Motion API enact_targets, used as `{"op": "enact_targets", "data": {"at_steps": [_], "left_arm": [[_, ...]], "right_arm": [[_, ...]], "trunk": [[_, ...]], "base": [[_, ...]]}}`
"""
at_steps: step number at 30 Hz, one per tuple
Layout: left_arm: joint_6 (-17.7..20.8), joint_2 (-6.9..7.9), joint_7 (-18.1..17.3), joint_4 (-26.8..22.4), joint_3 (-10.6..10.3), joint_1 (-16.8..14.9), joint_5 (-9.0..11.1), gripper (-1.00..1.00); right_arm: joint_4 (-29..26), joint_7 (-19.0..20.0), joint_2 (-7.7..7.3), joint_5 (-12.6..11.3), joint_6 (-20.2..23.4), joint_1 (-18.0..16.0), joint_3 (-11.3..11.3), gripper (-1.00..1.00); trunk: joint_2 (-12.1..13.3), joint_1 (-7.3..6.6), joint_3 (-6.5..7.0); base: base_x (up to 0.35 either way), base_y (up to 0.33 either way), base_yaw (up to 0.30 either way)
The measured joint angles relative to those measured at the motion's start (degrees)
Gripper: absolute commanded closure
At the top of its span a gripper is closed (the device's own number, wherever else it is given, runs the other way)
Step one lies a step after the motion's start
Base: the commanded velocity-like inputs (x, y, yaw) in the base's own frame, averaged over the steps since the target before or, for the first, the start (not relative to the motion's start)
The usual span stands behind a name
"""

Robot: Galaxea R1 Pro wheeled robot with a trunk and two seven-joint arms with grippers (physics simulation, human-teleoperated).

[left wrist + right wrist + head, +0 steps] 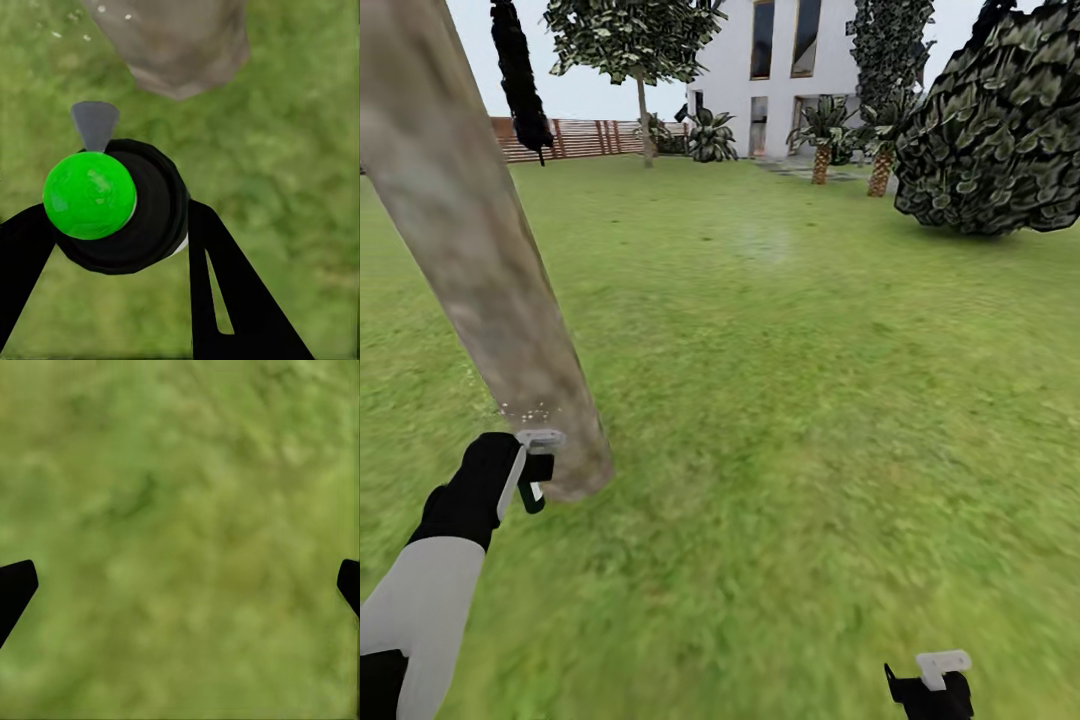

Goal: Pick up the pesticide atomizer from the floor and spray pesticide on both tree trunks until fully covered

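The trunk [480,270] runs off the top edge; the right tool [932,682] is cut by the bottom edge.

A white two-storey house [780,75] with tall dark windows stands at the top centre of the head view. Before it, right of centre, two short palms with scaly orange-brown stems [821,150] rise beside a pale paved path [800,170]. A big rounded dark-leaved bush [1000,120] fills the upper right corner. A low spiky green shrub [710,138] sits against the house's left corner. A small leafy tree with a thin trunk [635,50] stands at the top, left of centre. Pale grey sky [575,95] shows behind it.
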Motion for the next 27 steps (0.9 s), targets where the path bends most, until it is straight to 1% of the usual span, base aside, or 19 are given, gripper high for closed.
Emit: {"op": "enact_targets", "data": {"at_steps": [7, 11, 13, 14, 15, 16, 17, 19, 23, 27], "left_arm": [[-0.3, 0.04, 0.1, 0.1, 0.0, 0.1, -0.1, 1.00], [-0.4, 0.01, 0.1, 1.0, 0.1, 0.2, 0.0, 1.00], [-0.6, 0.25, 0.1, 2.8, 0.3, 0.2, -0.2, 1.00], [-0.9, 0.35, 0.1, 3.7, 1.0, 0.2, -0.3, 1.00], [-1.9, 0.40, 0.1, 4.6, 2.2, 0.4, -0.4, 1.00], [-3.3, 0.44, 0.2, 5.6, 3.4, 0.7, -0.4, 1.00], [-5.7, 0.58, 0.3, 7.4, 4.4, 0.9, -0.5, 1.00], [-6.6, 0.58, 0.3, 8.2, 4.7, 1.0, -0.2, 1.00], [-7.0, 0.46, 0.6, 8.6, 4.8, 1.0, -0.2, 1.00], [-7.2, 0.01, 0.7, 9.6, 4.8, 1.0, -0.2, 1.00]], "right_arm": [[0.0, 0.1, 0.00, 0.0, 0.0, 0.0, 0.0, -1.00], [0.0, 0.1, 0.00, 0.0, 0.0, 0.0, 0.0, -1.00], [-0.1, 0.1, 0.00, -0.1, 0.0, 0.0, 0.0, -1.00], [-0.1, 0.1, 0.00, -0.1, 0.0, 0.0, 0.0, -1.00], [-0.1, 0.1, 0.00, -0.1, 0.0, 0.0, 0.0, -1.00], [-0.1, 0.1, 0.00, -0.1, 0.0, 0.0, 0.0, -1.00], [-0.1, 0.1, 0.00, -0.1, 0.0, 0.0, 0.0, -1.00], [-0.1, 0.1, 0.00, -0.1, 0.0, 0.0, 0.0, -1.00], [-0.1, 0.1, 0.00, 0.0, 0.0, 0.0, 0.0, -1.00], [-0.1, 0.0, -0.10, -0.1, 0.0, 0.0, 0.0, -1.00]], "trunk": [[0.0, 0.00, 0.00], [0.0, 0.00, -0.11], [0.0, 0.00, -0.18], [0.0, 0.00, -0.21], [0.0, 0.00, -0.25], [0.0, 0.00, -0.29], [0.0, 0.00, -0.33], [0.0, 0.00, -0.39], [0.0, 0.00, -0.54], [0.0, 0.00, -0.59]], "base": [[0.122, -0.272, 0.054], [0.139, -0.271, 0.213], [0.139, -0.271, 0.244], [0.142, -0.269, 0.246], [0.150, -0.264, 0.246], [0.162, -0.253, 0.246], [0.174, -0.244, 0.246], [0.203, -0.221, 0.246], [0.230, -0.195, 0.234], [0.080, -0.248, 0.030]]}}
